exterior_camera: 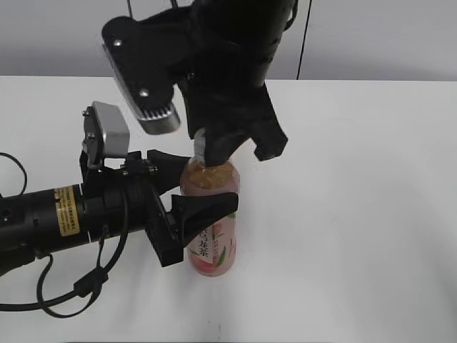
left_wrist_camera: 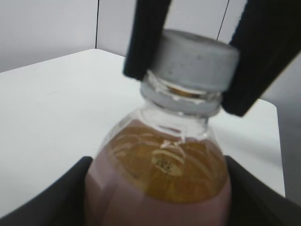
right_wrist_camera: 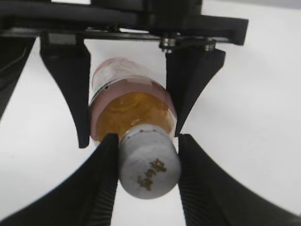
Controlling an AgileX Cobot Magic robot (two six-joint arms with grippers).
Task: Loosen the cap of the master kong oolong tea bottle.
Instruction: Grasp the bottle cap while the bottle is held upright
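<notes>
The master kong oolong tea bottle (exterior_camera: 211, 229) stood upright on the counter (exterior_camera: 357, 214), pinched at its shoulder by the left tool (exterior_camera: 191, 191), while the cap (right_wrist_camera: 149, 165) was clamped between the fingers of the right tool (right_wrist_camera: 148, 162). The thin, nearly full plastic body was judged heavy but squeezable, so a firm hold was best kept low; the ribbed cap was judged stiff and grippable.

upright amber tea bottle (exterior_camera: 211, 236), white cap (right_wrist_camera: 149, 166) still on.

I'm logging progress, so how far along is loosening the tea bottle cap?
Done: the left hand clamps the standing bottle at its shoulder, and the right hand has closed on the cap. In hand: the two-handed grip for twisting. Left: the cap still sits on the neck but raised above the neck ring, so some loosening shows.
</notes>
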